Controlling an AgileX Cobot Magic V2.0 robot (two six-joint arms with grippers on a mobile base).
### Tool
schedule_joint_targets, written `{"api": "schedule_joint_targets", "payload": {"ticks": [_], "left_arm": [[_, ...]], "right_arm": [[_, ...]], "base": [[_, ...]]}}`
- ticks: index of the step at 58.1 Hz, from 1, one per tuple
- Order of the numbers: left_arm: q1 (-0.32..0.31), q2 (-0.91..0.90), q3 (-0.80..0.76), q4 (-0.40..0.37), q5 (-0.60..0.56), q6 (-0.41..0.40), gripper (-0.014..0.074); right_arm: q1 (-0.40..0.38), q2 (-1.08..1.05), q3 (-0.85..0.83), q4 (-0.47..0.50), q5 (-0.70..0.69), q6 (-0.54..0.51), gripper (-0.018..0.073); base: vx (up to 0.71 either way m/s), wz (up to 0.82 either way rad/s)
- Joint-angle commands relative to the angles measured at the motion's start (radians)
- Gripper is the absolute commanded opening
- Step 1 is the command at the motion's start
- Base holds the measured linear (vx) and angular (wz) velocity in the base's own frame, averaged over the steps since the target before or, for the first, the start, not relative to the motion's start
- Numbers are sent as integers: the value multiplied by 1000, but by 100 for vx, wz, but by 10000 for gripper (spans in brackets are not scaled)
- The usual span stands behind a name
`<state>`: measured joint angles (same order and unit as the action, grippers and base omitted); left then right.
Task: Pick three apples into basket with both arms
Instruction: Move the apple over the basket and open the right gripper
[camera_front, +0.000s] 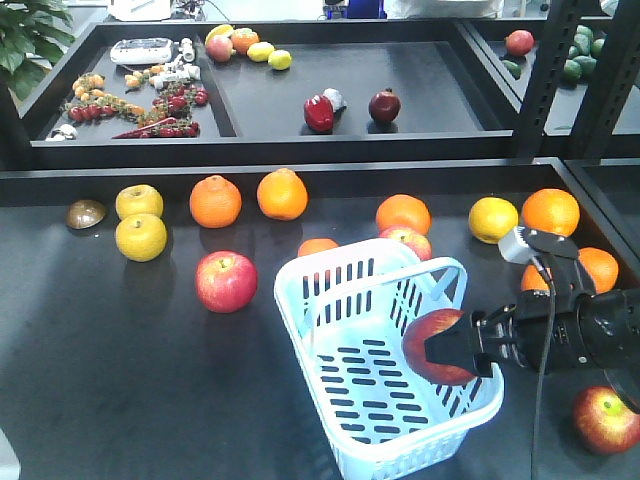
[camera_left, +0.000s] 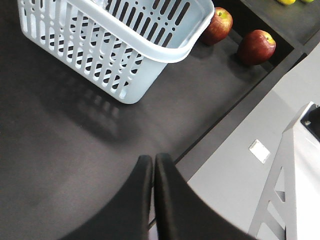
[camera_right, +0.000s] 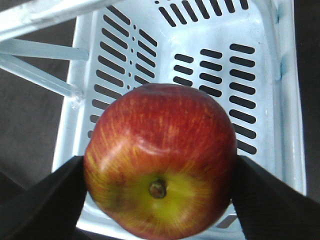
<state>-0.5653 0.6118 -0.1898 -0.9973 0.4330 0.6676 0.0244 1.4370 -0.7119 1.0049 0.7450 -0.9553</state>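
Observation:
My right gripper (camera_front: 447, 350) is shut on a red apple (camera_front: 436, 345) with a yellow-green patch around its stem, holding it over the right-hand rim of the pale blue basket (camera_front: 300, 300). In the right wrist view this apple (camera_right: 160, 160) sits between the black fingers (camera_right: 55, 195), and the basket's slotted bottom (camera_right: 250, 35) below shows nothing in it. Other apples lie on the table left of the basket (camera_front: 226, 281), behind it (camera_front: 407, 240) and at the front right (camera_front: 606, 418). My left gripper (camera_left: 153, 159) is shut on nothing, low over the dark table, apart from the basket (camera_left: 125, 45). Two apples (camera_left: 218, 26) (camera_left: 256, 46) show beyond it.
Oranges (camera_front: 215, 200) (camera_front: 282, 193) (camera_front: 550, 211) and yellow citrus (camera_front: 140, 236) (camera_front: 493, 219) lie along the back of the table. A raised shelf (camera_front: 300, 150) holds more fruit, with a black post (camera_front: 545, 80) at the right. The table's front edge (camera_left: 225, 120) runs close to my left gripper.

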Motion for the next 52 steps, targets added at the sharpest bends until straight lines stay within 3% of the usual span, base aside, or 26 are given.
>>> {"api": "schedule_joint_targets", "payload": {"ticks": [1, 9, 33, 41, 52], "left_arm": [[-5, 1, -24, -36, -28, -5, -6], [-5, 1, -24, -36, -28, -5, -6], [-5, 1, -24, -36, -28, -5, -6], [-5, 1, -24, -36, -28, -5, -6], [-5, 1, -24, -36, -26, -5, -6]], "right_arm": [[-4, -23, -24, 44, 6, -22, 483], [-4, -23, -24, 45, 5, -20, 572], [-4, -27, -24, 43, 16, -20, 542], [-6, -59, -24, 32, 42, -11, 423], [-6, -164, -24, -54, 44, 91, 66]], "base": [[0, 0], [0, 0], [0, 0], [0, 0], [0, 0]]}}
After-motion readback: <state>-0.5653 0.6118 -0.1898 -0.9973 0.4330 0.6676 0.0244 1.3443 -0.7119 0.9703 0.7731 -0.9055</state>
